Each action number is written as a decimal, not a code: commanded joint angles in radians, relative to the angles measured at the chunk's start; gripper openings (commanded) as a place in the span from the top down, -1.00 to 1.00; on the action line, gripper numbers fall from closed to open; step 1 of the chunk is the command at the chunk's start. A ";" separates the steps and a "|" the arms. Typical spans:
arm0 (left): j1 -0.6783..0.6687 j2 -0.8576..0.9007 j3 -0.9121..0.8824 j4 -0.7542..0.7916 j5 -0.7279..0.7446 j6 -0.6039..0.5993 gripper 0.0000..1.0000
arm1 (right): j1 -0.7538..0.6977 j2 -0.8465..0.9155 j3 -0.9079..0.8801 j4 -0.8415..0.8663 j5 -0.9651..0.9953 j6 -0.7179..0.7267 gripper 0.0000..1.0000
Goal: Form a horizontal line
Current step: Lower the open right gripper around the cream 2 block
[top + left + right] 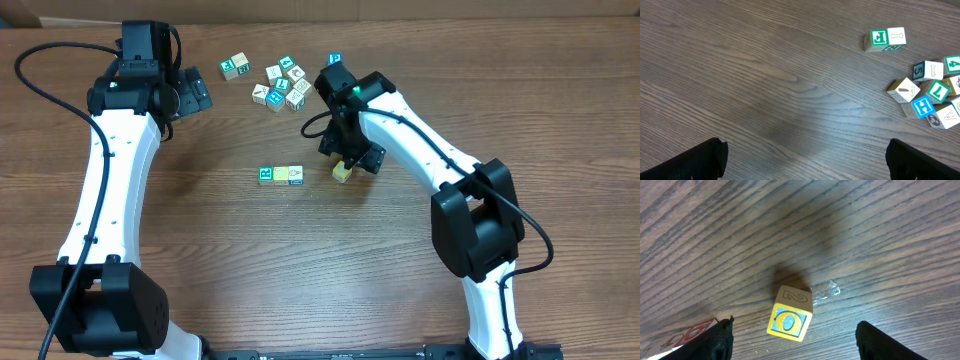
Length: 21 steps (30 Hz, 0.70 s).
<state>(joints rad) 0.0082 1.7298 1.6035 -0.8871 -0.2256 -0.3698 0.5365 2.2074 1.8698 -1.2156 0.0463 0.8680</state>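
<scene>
Three cubes form a short row on the table: a white one with a teal letter (265,175), a pale yellow one (281,174) and a white one with a blue mark (296,175). To the right of the row, with a gap between, lies a fourth pale yellow cube (343,172), which shows a yellow O face and a 2 (790,314). My right gripper (350,162) (795,342) is low over that cube, open, a finger on either side and neither touching it. My left gripper (196,95) (805,165) is open over bare wood at the back left.
A loose pile of lettered cubes (285,85) (932,95) lies at the back centre. A joined pair (236,67) (885,40) is left of it and a single blue cube (335,59) is right of it. A red-marked cube (687,332) sits by my right gripper's left finger.
</scene>
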 commanded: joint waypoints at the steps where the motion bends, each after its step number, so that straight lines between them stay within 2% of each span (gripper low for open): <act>1: -0.002 0.003 0.002 0.002 -0.017 0.004 -0.99 | 0.004 -0.030 -0.005 0.002 0.031 0.030 -0.48; 16: -0.002 0.003 0.002 0.002 -0.017 0.004 -0.99 | 0.006 0.025 -0.005 0.010 0.030 0.031 -0.37; 21: -0.002 0.003 0.002 0.002 -0.017 0.004 -0.99 | 0.007 0.032 -0.006 0.010 0.029 0.031 -0.17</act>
<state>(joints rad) 0.0082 1.7298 1.6035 -0.8867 -0.2260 -0.3695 0.5385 2.2253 1.8698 -1.2083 0.0597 0.8886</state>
